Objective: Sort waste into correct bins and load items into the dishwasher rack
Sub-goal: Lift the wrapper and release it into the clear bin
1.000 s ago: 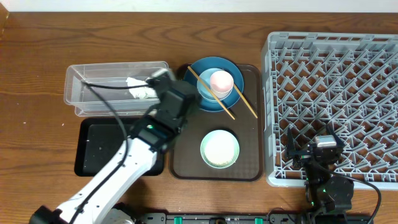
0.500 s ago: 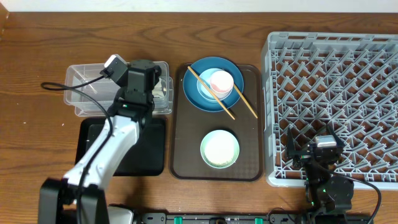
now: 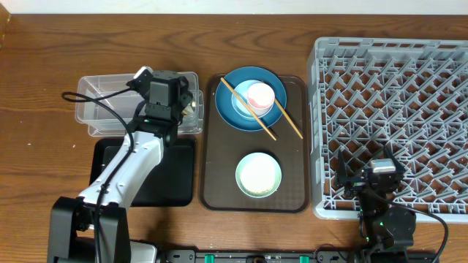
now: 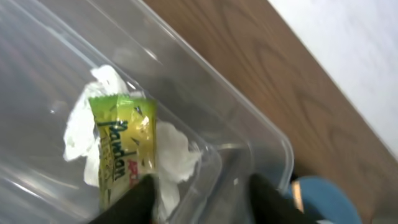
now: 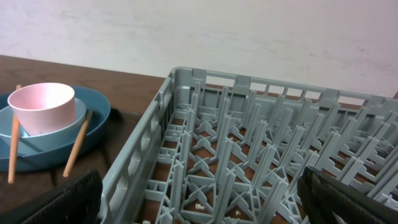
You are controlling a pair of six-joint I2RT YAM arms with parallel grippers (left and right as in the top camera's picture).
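Left wrist view: left gripper [image 4: 202, 185] is hanging, fingers apart and empty, snack wrapper [image 4: 121, 155] and tissue [image 4: 177, 152] lying just ahead in clear tub [image 4: 236, 118]; wrapper seems next.

Overhead, my left gripper [image 3: 181, 101] covers the tub's [image 3: 102, 102] right end. On the wrist camera, its blurred fingers [image 4: 134, 200], cut by the bottom edge, hide the wrapper's [image 4: 121, 149] lower end.

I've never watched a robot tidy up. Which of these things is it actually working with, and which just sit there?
In the job: wrapper, tissue, tub, black tray, plate, small bowl, cup, chopsticks, mint bowl, rack.
Just there: brown tray, table.
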